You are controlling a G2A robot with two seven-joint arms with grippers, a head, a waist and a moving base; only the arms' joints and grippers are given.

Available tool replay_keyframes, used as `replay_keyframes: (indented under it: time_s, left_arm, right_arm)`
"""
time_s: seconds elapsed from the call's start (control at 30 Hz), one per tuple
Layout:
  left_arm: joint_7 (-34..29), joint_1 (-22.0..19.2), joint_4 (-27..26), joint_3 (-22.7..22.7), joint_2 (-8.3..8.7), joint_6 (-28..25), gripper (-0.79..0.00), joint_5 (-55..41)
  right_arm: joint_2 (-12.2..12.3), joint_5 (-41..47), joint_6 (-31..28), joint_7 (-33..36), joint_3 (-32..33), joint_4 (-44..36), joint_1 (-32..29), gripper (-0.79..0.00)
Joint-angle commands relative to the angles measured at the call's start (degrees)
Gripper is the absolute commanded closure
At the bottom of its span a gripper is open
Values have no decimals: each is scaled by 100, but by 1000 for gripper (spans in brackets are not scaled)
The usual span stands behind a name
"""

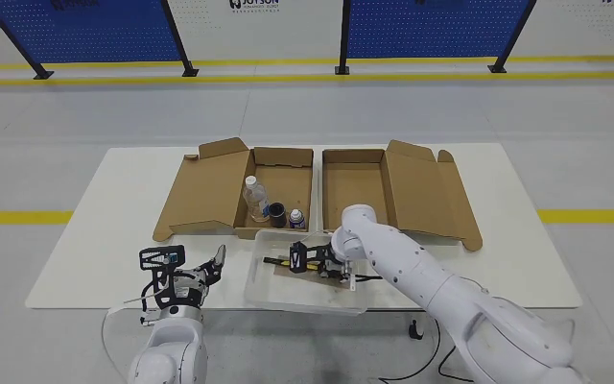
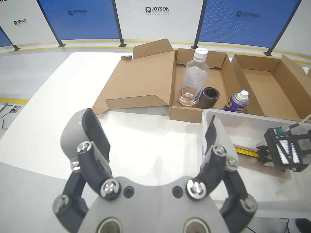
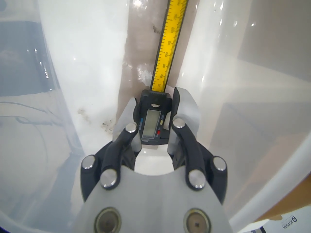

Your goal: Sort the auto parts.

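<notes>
The right jaws are clenched on the caliper (image 3: 163,60), pinching the black display head from both sides, with the yellow beam running straight out ahead of them. The caliper is inside the clear bin (image 1: 252,278), low over its floor. Whether it has left the floor I cannot tell.

The grip sits at one end of a long tool, so the free beam will probably want to droop or swing. Keep the pinch firm and lift straight up, holding the beam level. Clear the bin wall fully before any sideways travel, since the beam tip could catch the rim.

The left box (image 1: 288,182) holds a bottle (image 2: 193,78), a black sleeve (image 2: 210,96) and a spray can (image 2: 238,101). The right box (image 1: 355,192) shows a bare floor and is likely where a measuring tool goes. Lower it flat and lengthwise there rather than dropping it.

The right arm (image 1: 413,269) is stretched across from the robot's right. Its wrist is dipped into the bin and faces along the bin's length.

The left jaws are released, spread wide and gripping nothing. They hang above the worktop (image 1: 96,221) just beside the bin's left end wall, aimed toward the boxes. The left arm (image 1: 173,336) is drawn in close, out of the other's path.
</notes>
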Motion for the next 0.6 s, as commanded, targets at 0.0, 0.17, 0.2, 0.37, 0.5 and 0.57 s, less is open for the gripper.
replay_keyframes:
  time_s: [0.0, 0.17, 0.2, 0.37, 0.5, 0.57]
  left_arm:
    - [0, 0, 0, 0, 0, 0, -785, 0]
    - [0, 0, 0, 0, 0, 0, -785, 0]
    - [0, 0, 0, 0, 0, 0, -785, 0]
    - [0, 0, 0, 0, 0, 0, -785, 0]
    - [0, 0, 0, 0, 0, 0, -785, 0]
    - [0, 0, 0, 0, 0, 0, -785, 0]
  right_arm:
    - [-26, 17, -36, 0, -15, 51, 12, -52]
    - [-78, 12, -71, -36, -38, 140, 43, 0]
    - [-85, 12, -64, -64, -32, 142, 52, 0]
    - [-93, 4, -65, -130, 15, 75, 90, 0]
    - [-65, 25, -44, -196, 94, -41, 80, 0]
    - [-42, 28, -20, -223, 142, -114, 59, 0]
